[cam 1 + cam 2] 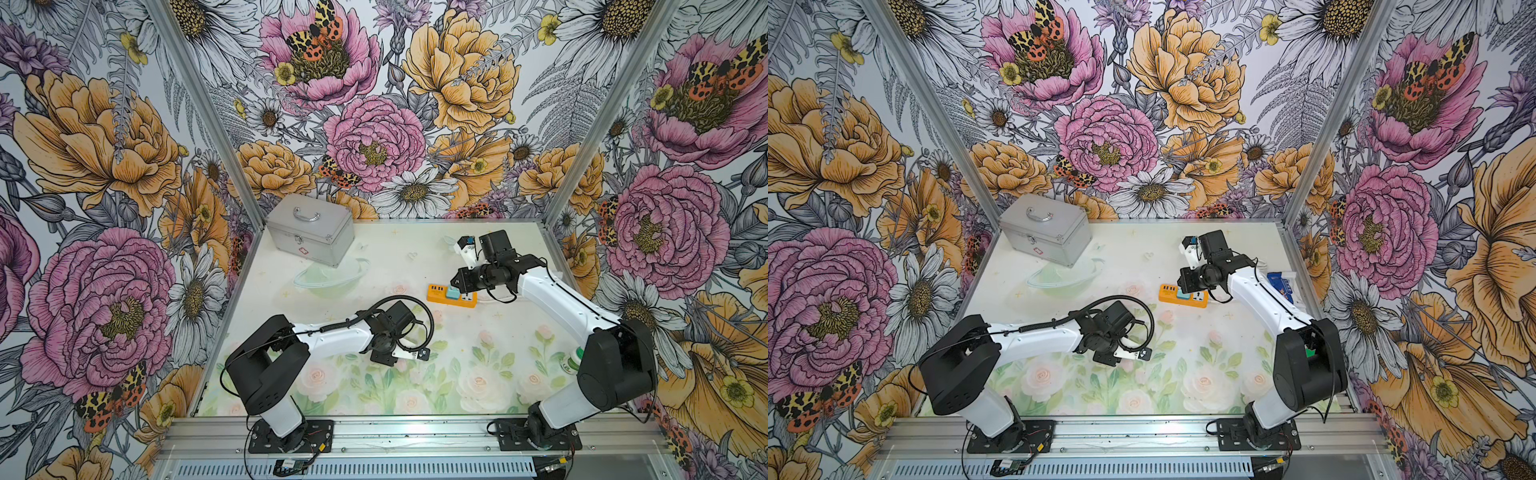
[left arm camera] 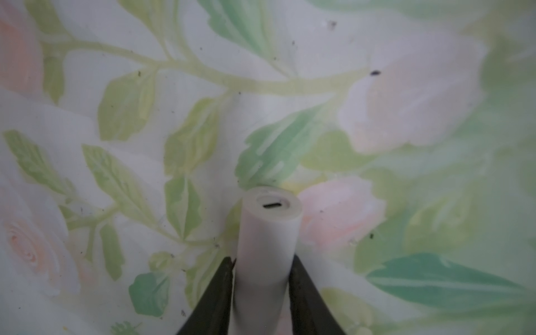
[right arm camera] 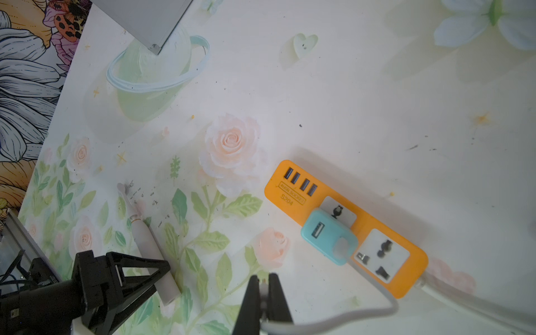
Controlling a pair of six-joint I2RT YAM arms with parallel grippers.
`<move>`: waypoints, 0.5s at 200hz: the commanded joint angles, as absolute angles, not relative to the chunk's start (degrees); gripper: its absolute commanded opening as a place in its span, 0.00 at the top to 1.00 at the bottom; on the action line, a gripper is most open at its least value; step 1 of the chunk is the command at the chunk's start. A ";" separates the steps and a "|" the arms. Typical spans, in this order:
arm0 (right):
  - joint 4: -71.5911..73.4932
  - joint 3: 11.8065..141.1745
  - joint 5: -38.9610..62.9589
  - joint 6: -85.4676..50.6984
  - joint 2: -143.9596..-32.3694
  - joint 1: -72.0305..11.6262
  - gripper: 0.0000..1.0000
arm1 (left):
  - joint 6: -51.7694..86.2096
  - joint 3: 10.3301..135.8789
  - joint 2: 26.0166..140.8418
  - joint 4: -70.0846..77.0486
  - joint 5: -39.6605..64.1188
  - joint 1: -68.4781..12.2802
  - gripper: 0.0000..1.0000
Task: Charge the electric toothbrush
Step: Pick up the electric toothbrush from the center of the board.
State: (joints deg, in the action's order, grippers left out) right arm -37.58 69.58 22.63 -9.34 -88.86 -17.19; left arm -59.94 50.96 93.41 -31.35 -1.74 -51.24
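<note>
**While the left tool [image 2: 262, 261] clasps the slim white electric toothbrush [image 2: 269, 232], the right tool [image 3: 263, 280] pinches a thin white cable [image 3: 374, 313]**

Where the left tool's two black fingers [image 2: 214, 298] meet the toothbrush's cylindrical handle, they lie against it on either side, narrowed to its width. The flat butt end, with a small dark slot in it, pokes out beyond the fingertips. In the right wrist view the toothbrush lies flat on the pale rose-printed table [image 3: 348, 101]. Its thin neck and small brush head point away from the tool.

The right tool's black jaws are pressed together with the cable caught between them. From there the cable loops across the table to a small teal plug adapter [image 3: 322, 235]. That adapter sits in a socket of a flat orange power strip [image 3: 278, 197]. At one end the strip carries four dark USB ports, and a second socket sits just beside the adapter. A thicker white cord [image 3: 464, 304] leaves the strip's other end.

In both top views the strip lies just beside the right tool, right of the table's middle. The left tool and the toothbrush are nearer the front edge, well apart from the strip. A silver metal case with a carry handle [image 1: 309, 232] stands in the table's back left corner.
</note>
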 commanded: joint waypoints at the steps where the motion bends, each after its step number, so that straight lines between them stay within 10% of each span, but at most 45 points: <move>1: -37.53 70.33 21.71 -9.27 -87.62 -16.78 1.00 | -59.19 49.75 93.89 -29.16 -1.53 -50.97 0.66; 100: -37.53 69.80 21.97 -9.21 -86.77 -15.89 1.00 | -57.76 51.71 93.27 -28.12 1.90 -49.68 0.92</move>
